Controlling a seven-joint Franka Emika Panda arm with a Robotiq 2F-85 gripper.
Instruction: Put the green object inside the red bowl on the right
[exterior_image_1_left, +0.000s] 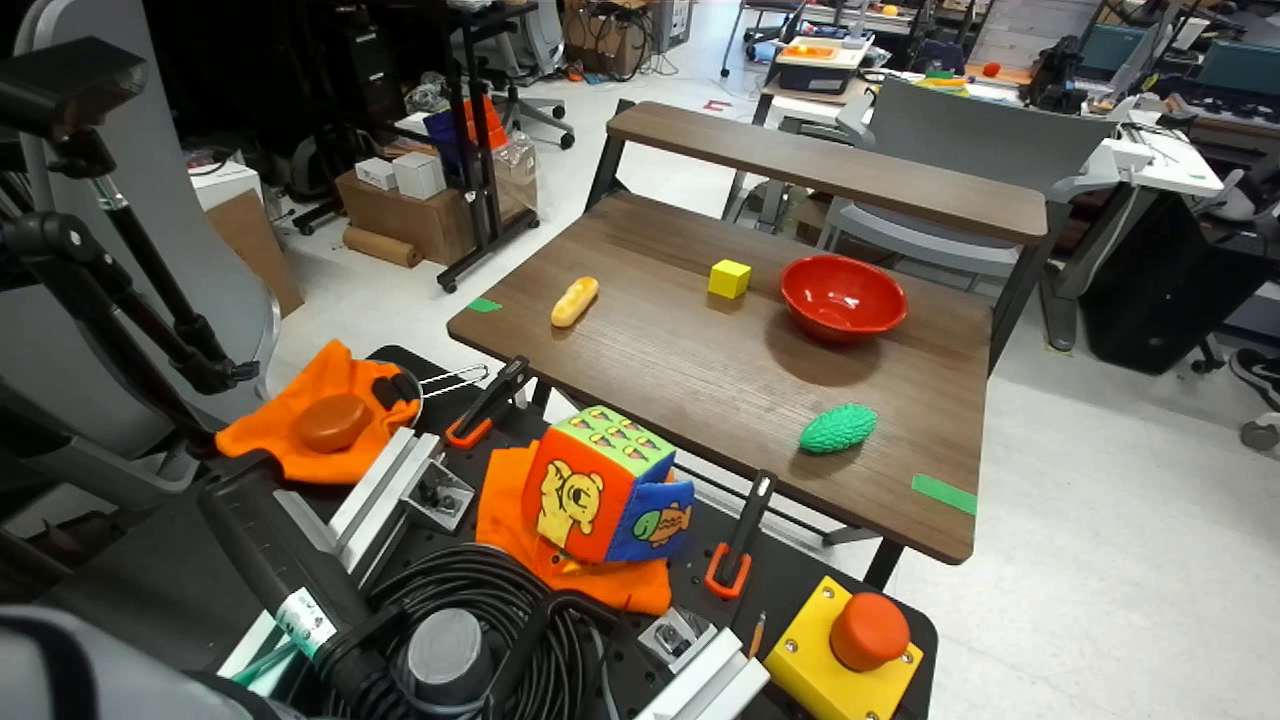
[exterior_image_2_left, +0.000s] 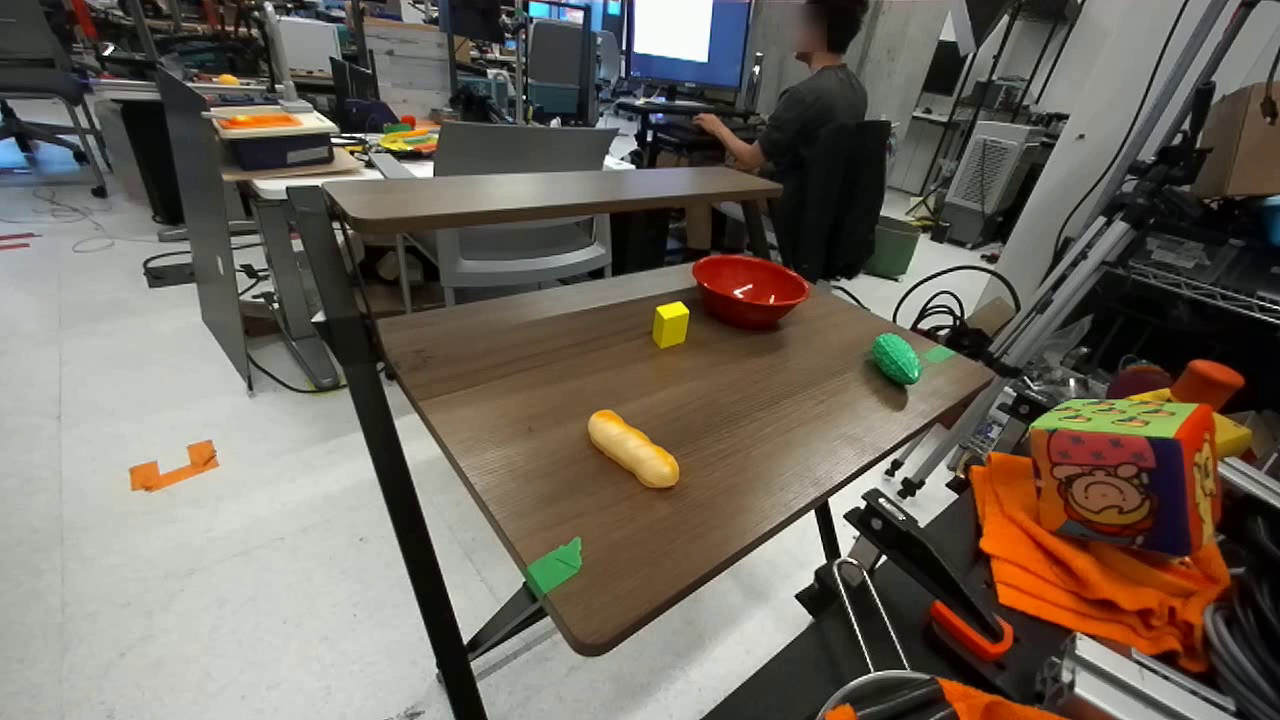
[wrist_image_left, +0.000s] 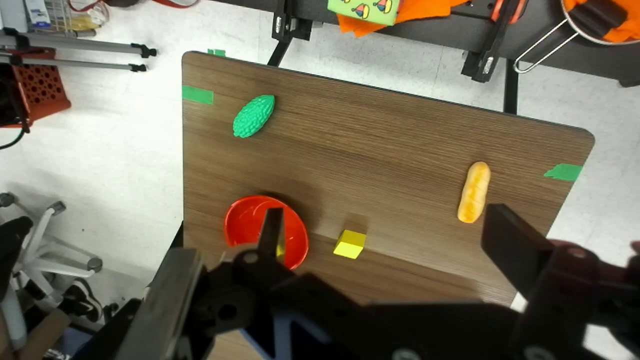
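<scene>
The green object (exterior_image_1_left: 838, 428), a bumpy oval lump, lies on the brown table near its front edge. It also shows in an exterior view (exterior_image_2_left: 896, 359) and in the wrist view (wrist_image_left: 254, 116). The red bowl (exterior_image_1_left: 843, 298) stands upright toward the back of the table; it shows in an exterior view (exterior_image_2_left: 750, 290) and in the wrist view (wrist_image_left: 245, 215), partly hidden behind a finger. No object shows inside it in an exterior view. My gripper (wrist_image_left: 382, 211) is open and empty, high above the table, its fingers wide apart. The gripper is not visible in the exterior views.
A yellow block (exterior_image_1_left: 729, 279) stands beside the bowl. A yellow bread-like piece (exterior_image_2_left: 633, 450) lies toward the far end of the table. A raised shelf (exterior_image_1_left: 830, 165) runs along the back edge. A cloth cube (exterior_image_1_left: 605, 490) and a red button box (exterior_image_1_left: 850, 650) sit on the black bench.
</scene>
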